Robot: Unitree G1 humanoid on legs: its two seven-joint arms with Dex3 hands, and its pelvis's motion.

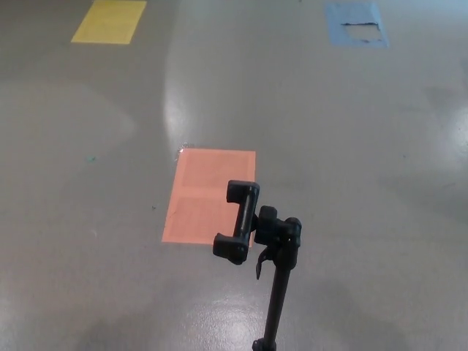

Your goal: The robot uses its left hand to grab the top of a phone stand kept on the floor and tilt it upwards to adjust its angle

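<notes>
Phone stand (272, 278), pole upright, clamp (238, 221) long axis near-vertical, tilted

phone stand (256, 241) stood at 6 o'clock, its clamp overlapping the nearest floor patch (208, 194); second patch (109, 20) lay at 11, third patch (356, 24) at 1

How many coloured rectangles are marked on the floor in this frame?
3: a yellow patch far left, a blue patch far right, an orange patch behind the phone stand, partly covered.
</notes>
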